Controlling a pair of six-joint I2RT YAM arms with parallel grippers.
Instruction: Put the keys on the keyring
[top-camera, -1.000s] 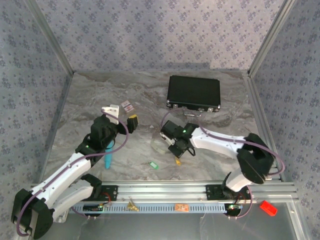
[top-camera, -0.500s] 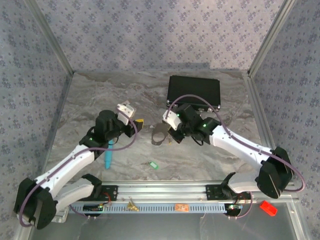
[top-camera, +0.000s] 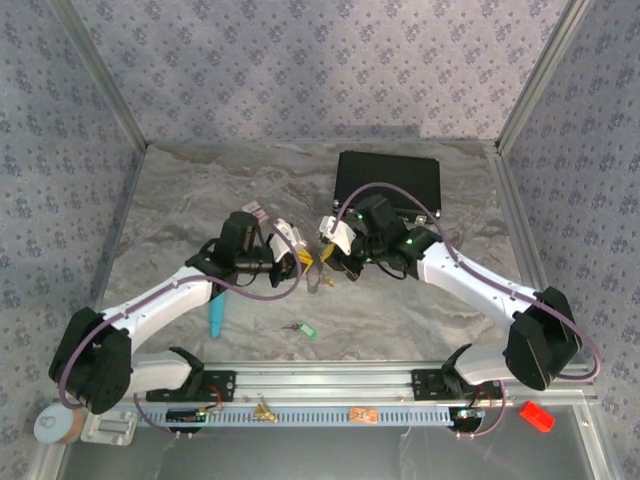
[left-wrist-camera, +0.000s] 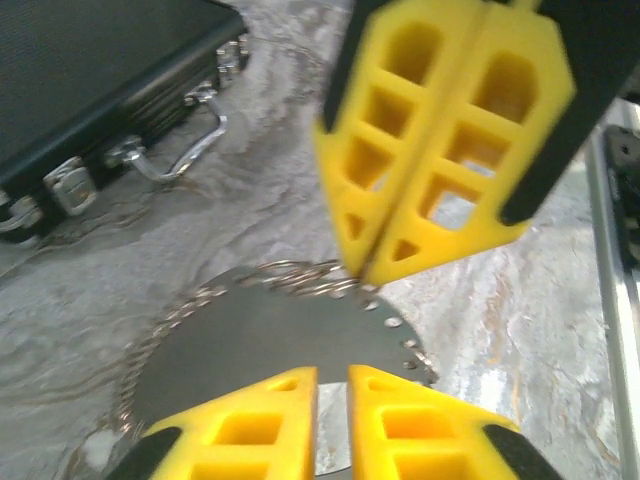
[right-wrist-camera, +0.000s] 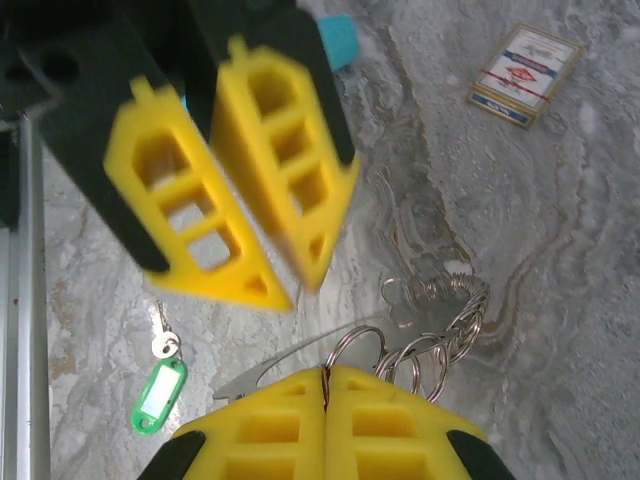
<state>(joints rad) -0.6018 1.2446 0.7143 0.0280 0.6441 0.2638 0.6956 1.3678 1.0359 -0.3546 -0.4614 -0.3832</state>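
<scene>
Early in the task, by the look of things. Gripping the keyring (right-wrist-camera: 440, 310) with the right fingers (right-wrist-camera: 270, 430), pressed flat together on a thin wire loop at the hoop's rim. Holding it over the middle of the tabletop (top-camera: 180, 200), just in front of the black case (top-camera: 388, 187).

Nearing it from the opposite side with the left fingers (left-wrist-camera: 240, 430), drawn almost together with only a narrow slit between them, short of the beaded rim. That slit pinches nothing at all.

No threading done, as far as can be seen. Green-headed key (right-wrist-camera: 158, 390) lying loose on the tabletop toward the near edge, apart from the hoop and from both sets of fingers. Cannot make out, among the small loops bunched on the rim, whether any key hangs there already.

Left to do, on this reading:
- steadying the hoop between the two grips
- finding or opening a gap in it
- fetching the green-headed key and sliding it on

Nothing needed from the red-and-white card (right-wrist-camera: 525, 75) or the teal pen (top-camera: 216, 315), both on the left half of the tabletop.
</scene>
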